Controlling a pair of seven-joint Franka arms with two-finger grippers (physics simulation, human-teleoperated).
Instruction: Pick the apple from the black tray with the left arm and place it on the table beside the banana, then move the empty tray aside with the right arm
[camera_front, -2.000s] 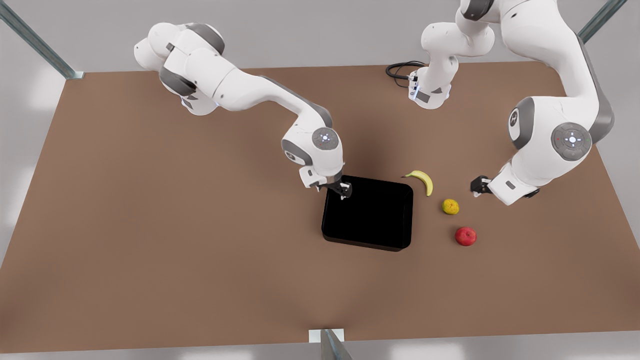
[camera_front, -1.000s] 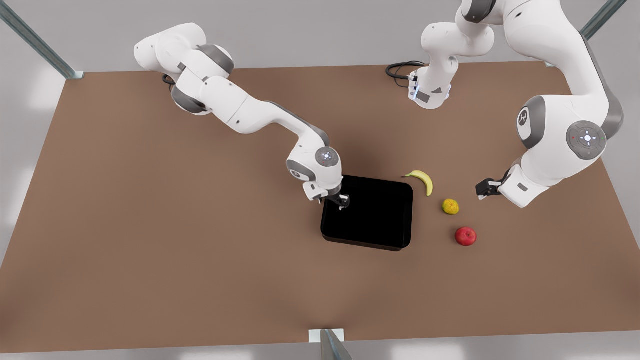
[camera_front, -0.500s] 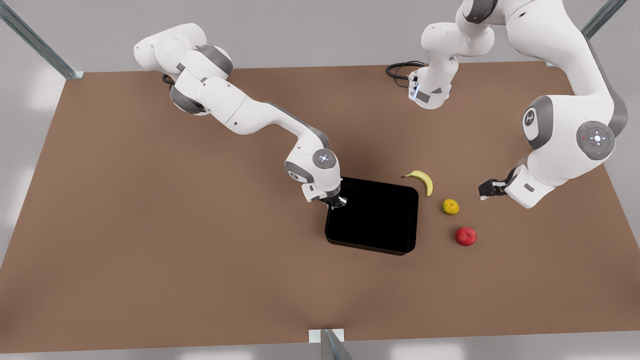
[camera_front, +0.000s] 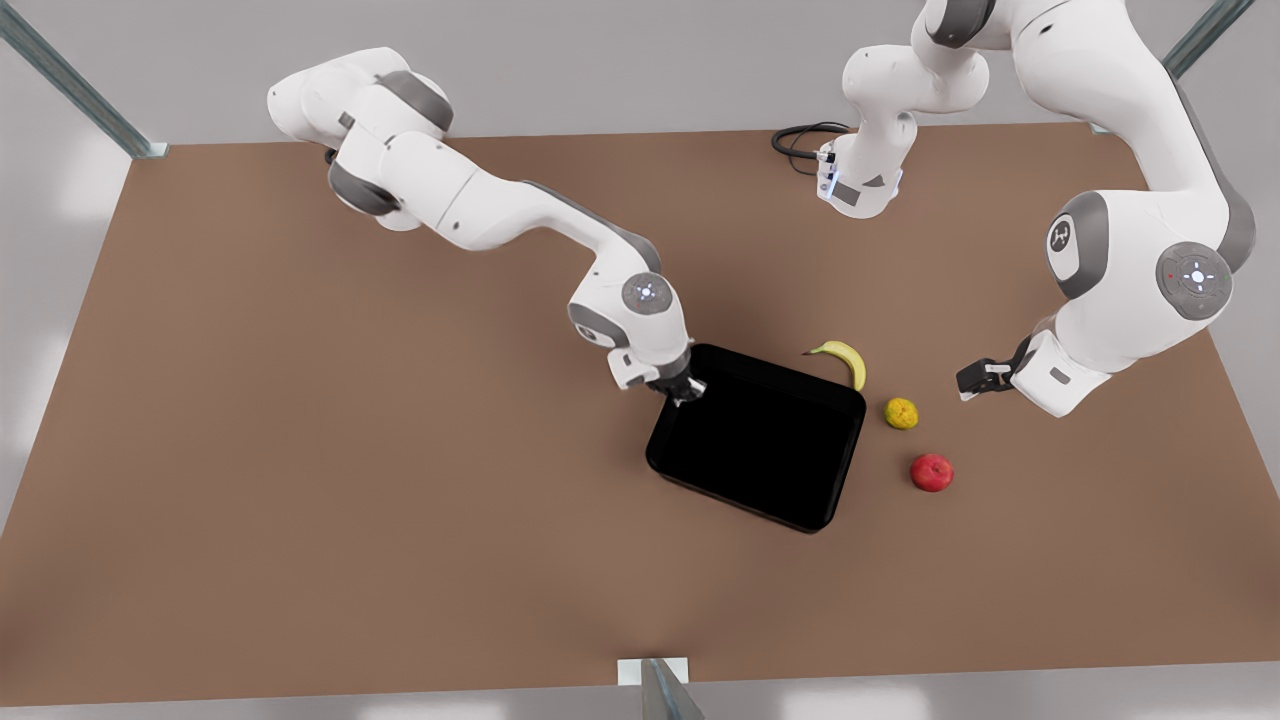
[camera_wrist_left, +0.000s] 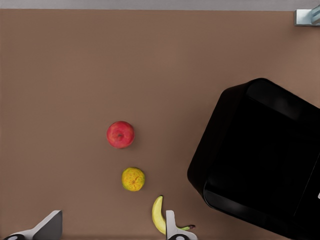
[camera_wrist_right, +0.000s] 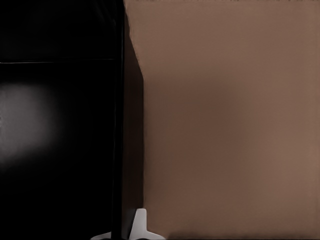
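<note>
The black tray (camera_front: 760, 440) is held askew above the brown table (camera_front: 350, 450), with nothing in it. My right gripper (camera_front: 688, 390), on the front view's left, is shut on the rim of the tray (camera_wrist_right: 60, 125) at its far-left corner. The red apple (camera_front: 931, 472) rests on the table to the tray's right, below the banana (camera_front: 846, 360). One tray corner overlaps the banana only in the front view. My left gripper (camera_front: 965, 380) hovers open to the right of the fruits. From its wrist I see the apple (camera_wrist_left: 120, 134), the banana (camera_wrist_left: 159, 220) and the tray (camera_wrist_left: 260, 150).
A round yellow-orange fruit (camera_front: 901, 413) sits between the banana and the apple. A black cable (camera_front: 800, 140) coils by the rear arm base. A metal post (camera_front: 655, 690) stands at the table's front edge. Bare tabletop stretches across the front view's left.
The tray has turned and shifted right with the right gripper, so its far-right corner now overlaps the banana only in the front view. The left arm drew back slightly to the right, then held still.
</note>
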